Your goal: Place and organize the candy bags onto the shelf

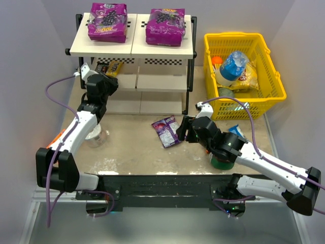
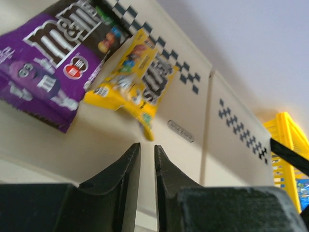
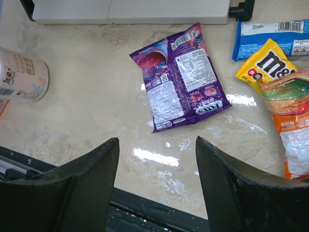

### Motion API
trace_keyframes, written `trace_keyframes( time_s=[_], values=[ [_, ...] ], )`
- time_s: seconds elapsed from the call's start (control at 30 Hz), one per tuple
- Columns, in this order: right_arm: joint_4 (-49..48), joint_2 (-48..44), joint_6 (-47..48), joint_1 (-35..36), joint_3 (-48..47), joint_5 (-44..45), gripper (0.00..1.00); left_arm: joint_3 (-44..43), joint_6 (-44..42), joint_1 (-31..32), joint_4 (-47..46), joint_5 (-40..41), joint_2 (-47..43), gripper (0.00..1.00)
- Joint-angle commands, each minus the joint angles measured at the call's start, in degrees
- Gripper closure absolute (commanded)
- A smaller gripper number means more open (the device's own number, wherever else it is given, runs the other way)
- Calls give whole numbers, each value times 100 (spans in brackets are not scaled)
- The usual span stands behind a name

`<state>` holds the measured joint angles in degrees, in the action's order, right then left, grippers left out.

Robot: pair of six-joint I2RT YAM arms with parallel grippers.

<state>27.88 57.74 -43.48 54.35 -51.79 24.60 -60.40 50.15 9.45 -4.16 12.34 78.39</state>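
Observation:
The shelf [image 1: 133, 47] stands at the back with two large purple candy bags [image 1: 107, 21] [image 1: 165, 26] on its top board. On the middle board lie a dark-purple bag [image 2: 43, 58] and a yellow bag [image 2: 137, 72]. My left gripper [image 2: 147, 146] [image 1: 103, 80] hovers just short of the yellow bag, its jaws a narrow gap apart with nothing between them. A purple bag [image 3: 181, 77] [image 1: 166, 131] lies label-down on the table. My right gripper [image 3: 157, 142] [image 1: 186, 129] stands open and empty beside it. Blue [image 3: 270, 36], yellow [image 3: 265, 65] and orange [image 3: 292, 121] bags lie further right.
A yellow basket [image 1: 264, 91] holding a blue-capped bottle and a yellow bag stands at the back right. A pale cup [image 1: 95, 136] [image 3: 21, 75] sits by my left arm. A green container [image 1: 221, 161] shows under my right arm.

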Motion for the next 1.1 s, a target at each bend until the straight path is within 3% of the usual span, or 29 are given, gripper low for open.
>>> trace_keyframes(
  time_s=[0.0, 0.33, 0.43, 0.57, 0.77, 0.9, 1.07],
  values=[
    [-28, -17, 15, -12, -226, 194, 32, 160, 48, -14, -164, -4, -25, 79],
    [69, 9, -29, -21, -288, 300, 32, 143, -76, -5, -208, -548, -666, 76],
    [156, 106, -29, -47, -384, 387, 31, 186, -128, -5, -6, -803, -1062, 68],
    [271, 317, 103, -240, -507, 379, 28, 380, -225, -5, 389, -1101, -1580, 43],
    [165, 633, 515, -1355, -350, -157, 20, 722, -673, -5, 986, -1540, -2275, 18],
    [201, 879, 701, -1926, -183, -44, 20, 1117, -928, -5, 1084, -2024, -2433, 13],
    [96, 1301, 771, -2376, 125, 10, 22, 2075, -876, 4, 559, -2796, -2364, 13]
  ],
)
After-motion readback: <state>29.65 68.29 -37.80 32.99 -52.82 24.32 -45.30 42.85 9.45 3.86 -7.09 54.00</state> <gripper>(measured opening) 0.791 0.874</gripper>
